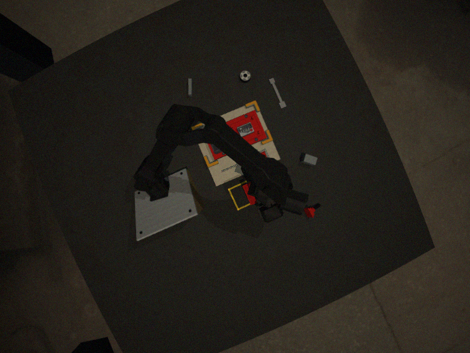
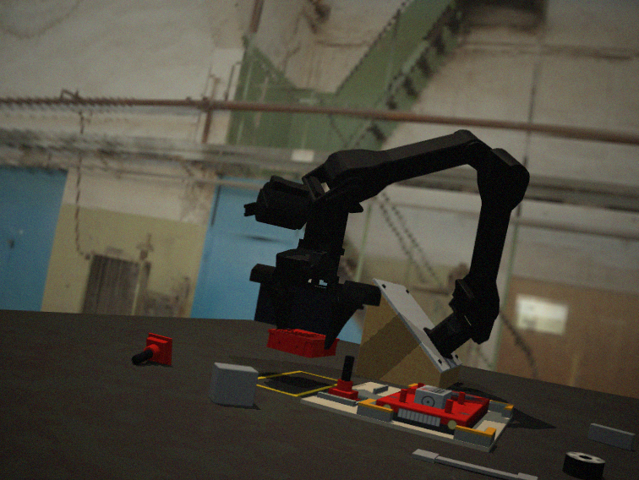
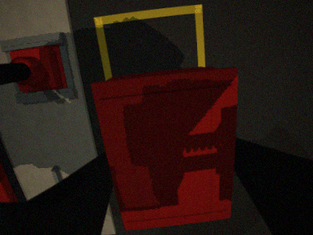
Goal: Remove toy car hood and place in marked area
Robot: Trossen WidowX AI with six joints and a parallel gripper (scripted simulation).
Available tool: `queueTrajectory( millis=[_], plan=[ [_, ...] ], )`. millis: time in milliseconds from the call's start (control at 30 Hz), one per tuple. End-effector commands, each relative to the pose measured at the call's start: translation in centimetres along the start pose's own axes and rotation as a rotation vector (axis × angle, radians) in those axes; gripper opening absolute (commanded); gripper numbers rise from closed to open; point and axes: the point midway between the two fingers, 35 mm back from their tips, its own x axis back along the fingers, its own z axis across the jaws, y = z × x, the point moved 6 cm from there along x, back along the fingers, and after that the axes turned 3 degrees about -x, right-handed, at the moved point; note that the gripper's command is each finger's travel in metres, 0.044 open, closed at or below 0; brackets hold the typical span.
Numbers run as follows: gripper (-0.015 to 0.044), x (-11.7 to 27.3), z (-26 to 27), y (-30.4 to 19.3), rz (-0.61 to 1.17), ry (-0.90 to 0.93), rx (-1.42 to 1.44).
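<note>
The red hood (image 1: 248, 194) (image 2: 301, 343) (image 3: 170, 145) is between the fingers of my gripper (image 2: 304, 338), which is shut on it. The hood hangs in the air, roughly level. In the exterior view the yellow outline of the marked area (image 2: 277, 390) (image 3: 149, 13) lies on the table below it. In the top view the arm and hood cover the right part of the outline (image 1: 233, 199). The red toy car (image 1: 259, 133) (image 2: 437, 412) sits on the cream board (image 1: 224, 179) (image 2: 330, 405), its grey engine block showing with no hood over it.
A red piece with a black peg (image 2: 345, 387) (image 3: 37, 70) stands upright on the board beside the marked area. A similar piece (image 1: 310, 212) (image 2: 161, 350) lies on the table. A grey block (image 1: 310, 158) (image 2: 233, 384), a bar (image 1: 277, 92), a wheel (image 1: 245, 76) and a strip (image 1: 189, 87) lie around.
</note>
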Motion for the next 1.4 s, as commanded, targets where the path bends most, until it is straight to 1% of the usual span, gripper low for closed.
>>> queueTrajectory(
  millis=[0,900,1367],
  plan=[
    [0.0000,-0.5,0.0,-0.1,0.002,0.007,-0.009],
    [0.0000,-2.5,0.1,-0.3,0.002,0.009,-0.008],
    [0.0000,-2.9,0.1,-0.3,0.002,0.009,-0.008]
  ],
)
